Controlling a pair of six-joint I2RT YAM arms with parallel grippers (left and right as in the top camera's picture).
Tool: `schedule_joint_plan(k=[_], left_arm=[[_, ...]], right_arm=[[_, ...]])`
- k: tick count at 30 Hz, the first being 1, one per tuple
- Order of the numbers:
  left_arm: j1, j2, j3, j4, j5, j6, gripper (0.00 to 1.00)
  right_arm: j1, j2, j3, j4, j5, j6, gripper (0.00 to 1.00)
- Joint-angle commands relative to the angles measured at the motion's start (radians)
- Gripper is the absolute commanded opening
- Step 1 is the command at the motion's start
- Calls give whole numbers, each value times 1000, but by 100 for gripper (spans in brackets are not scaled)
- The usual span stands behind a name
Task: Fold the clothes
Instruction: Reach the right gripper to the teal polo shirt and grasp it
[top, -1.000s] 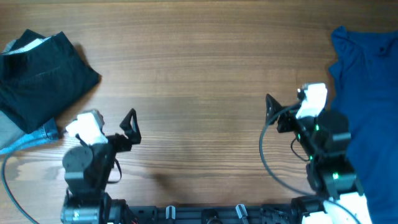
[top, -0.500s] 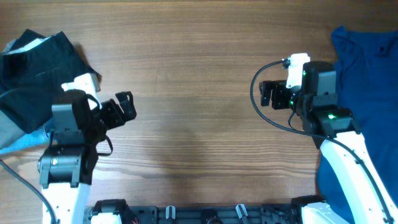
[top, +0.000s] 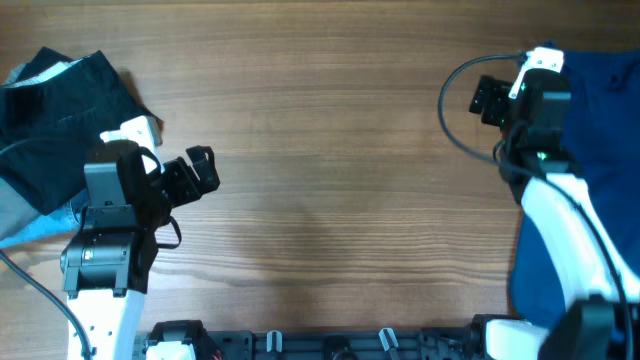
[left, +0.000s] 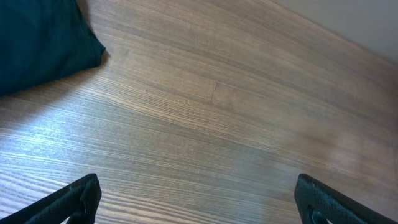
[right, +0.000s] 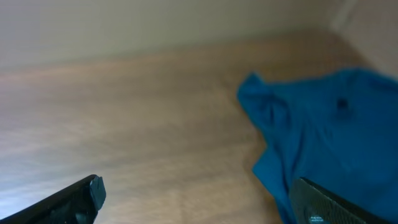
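We hold both arms over the table (top: 330, 150). The blue shirt (top: 600, 140) lies bunched up, not folded yet, at the table's right edge. The black clothes (top: 60, 120) sit at the table's left edge. Our right gripper (top: 487, 98) hangs just beside the blue shirt, fingers wide apart and empty, we think so it can grab the cloth. Our left gripper (top: 203, 170) is spread apart too, near the black clothes, holding nothing.
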Motion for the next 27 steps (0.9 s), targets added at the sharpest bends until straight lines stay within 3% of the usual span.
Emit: schedule_joint_plan(k=[1,11,17,27], left_arm=[[6,2,20,-4,-6,-2,100],[6,2,20,-42,-5,-2,100],[6,2,20,-56,-6,-2,100],[6,2,20,-56,-6,-2,100]], right_arm=[[-54,147,13,34,3,-3,94],[-145,381,13,249,68,-36,89],[-151,471,13,307,105,-108,85],[-190,531,13,346,119,-108,81]])
